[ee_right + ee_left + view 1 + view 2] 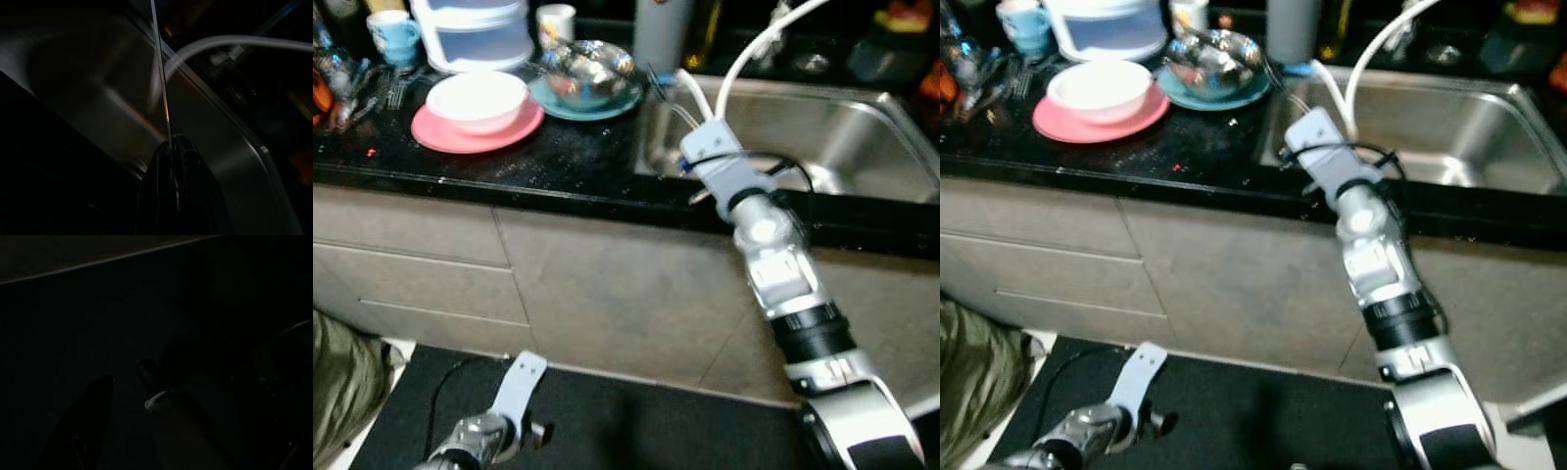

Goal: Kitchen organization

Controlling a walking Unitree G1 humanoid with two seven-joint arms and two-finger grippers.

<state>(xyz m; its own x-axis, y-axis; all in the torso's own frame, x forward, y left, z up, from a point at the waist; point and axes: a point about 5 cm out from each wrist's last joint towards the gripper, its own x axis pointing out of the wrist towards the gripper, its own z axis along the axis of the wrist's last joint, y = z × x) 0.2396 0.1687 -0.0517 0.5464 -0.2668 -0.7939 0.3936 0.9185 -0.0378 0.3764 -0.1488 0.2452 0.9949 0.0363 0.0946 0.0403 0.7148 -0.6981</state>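
My right gripper (pixel 171 144) is shut on a thin metal utensil (pixel 161 83) whose shaft runs straight out from between the fingertips. In the head views the right arm (pixel 773 264) reaches up to the counter's front edge at the left corner of the steel sink (pixel 822 132). The utensil's far end (pixel 656 80) points toward a steel bowl (pixel 587 69) on a teal plate (pixel 607 106). A white bowl (pixel 478 96) rests on a pink plate (pixel 460 137) further left. My left gripper (pixel 530 431) hangs low over a dark floor mat.
A white lidded container (pixel 475 34), a blue cup (pixel 393 34) and a white cup (pixel 555 22) line the back of the black counter (pixel 548 162). Loose cutlery (pixel 357 88) lies at far left. White hoses (pixel 754 49) arc over the sink. A person's olive clothing (pixel 337 392) is at lower left.
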